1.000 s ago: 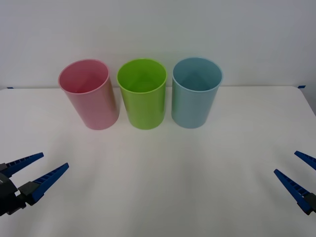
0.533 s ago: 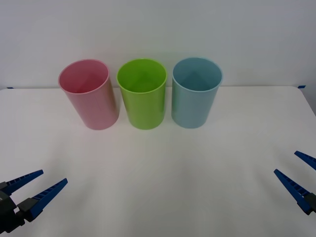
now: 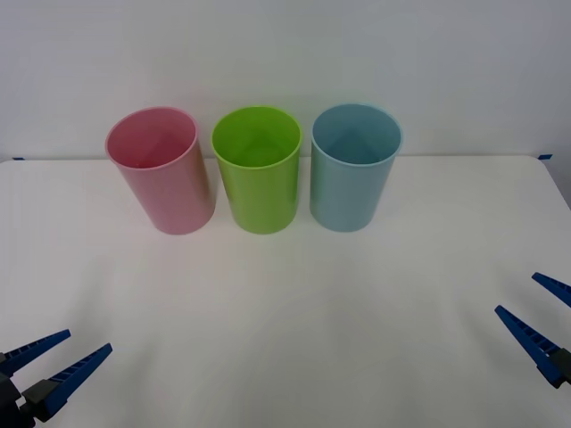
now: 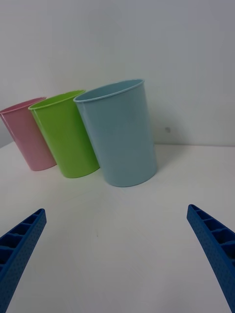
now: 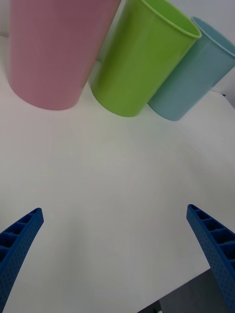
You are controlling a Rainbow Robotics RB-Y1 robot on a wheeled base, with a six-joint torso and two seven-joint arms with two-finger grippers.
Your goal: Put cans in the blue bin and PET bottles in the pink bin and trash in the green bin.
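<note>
My left hand hangs low at the near left corner of the desk, fingers apart and holding nothing; my right hand waits at the near right edge, likewise spread and bare. The pink bin, the green bin and the blue bin stand upright in a close row at the far side. I see nothing left to sort, so I judge parking best: draw both hands clear and low, well apart from the bins.
</note>
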